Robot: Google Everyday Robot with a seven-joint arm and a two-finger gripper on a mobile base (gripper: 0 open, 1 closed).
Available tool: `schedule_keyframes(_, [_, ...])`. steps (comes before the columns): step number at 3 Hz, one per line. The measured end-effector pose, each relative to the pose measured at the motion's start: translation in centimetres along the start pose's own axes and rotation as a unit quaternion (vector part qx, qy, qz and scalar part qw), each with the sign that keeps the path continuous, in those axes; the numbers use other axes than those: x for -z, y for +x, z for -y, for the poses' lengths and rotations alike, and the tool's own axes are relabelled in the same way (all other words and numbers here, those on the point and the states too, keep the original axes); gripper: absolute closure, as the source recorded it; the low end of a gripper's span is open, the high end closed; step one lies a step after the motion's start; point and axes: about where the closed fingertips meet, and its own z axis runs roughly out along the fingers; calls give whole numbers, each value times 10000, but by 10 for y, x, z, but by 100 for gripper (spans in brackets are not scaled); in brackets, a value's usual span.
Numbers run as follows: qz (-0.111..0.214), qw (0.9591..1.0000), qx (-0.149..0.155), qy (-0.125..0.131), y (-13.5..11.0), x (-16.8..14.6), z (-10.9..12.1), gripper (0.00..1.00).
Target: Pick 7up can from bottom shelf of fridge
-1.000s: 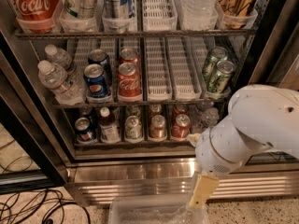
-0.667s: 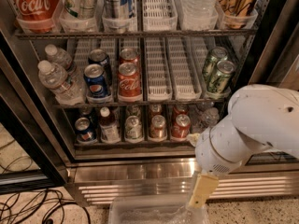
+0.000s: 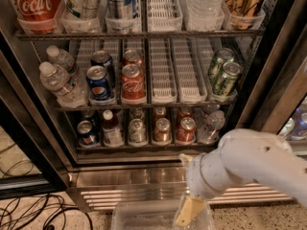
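Observation:
The fridge (image 3: 136, 177) stands open in front of me, with its ribbed steel base at the bottom. On the bottom shelf (image 3: 144, 149) the 7up can (image 3: 137, 131), silver-topped with a pale body, stands third from the left. It sits between a white-capped dark bottle (image 3: 112, 128) and a red can (image 3: 162, 130). My gripper (image 3: 189, 212) hangs low on its white arm (image 3: 252, 164), in front of the steel base. It is below and to the right of the 7up can, well apart from it, and holds nothing I can see.
The bottom shelf also holds a Pepsi can (image 3: 86, 132), a red cola can (image 3: 185, 130) and a water bottle (image 3: 211, 126). The middle shelf has water bottles, Pepsi and cola cans and green striped cans (image 3: 224, 76). A clear plastic bin (image 3: 144, 217) and cables (image 3: 33, 212) lie on the floor.
The white arm has dropped lower and the gripper has moved down and slightly left, now over the plastic bin. The cans on the shelves have not moved.

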Motion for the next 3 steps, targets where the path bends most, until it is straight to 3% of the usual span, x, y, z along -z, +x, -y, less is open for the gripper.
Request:
schedule_keyframes(1, [377, 9992, 129, 104, -7, -52, 0, 0])
schedule_keyframes(2, [820, 9953, 299, 420, -18, -97, 23, 0])
schedule_keyframes(3, [1201, 9870, 440, 968, -31, -116, 63, 0])
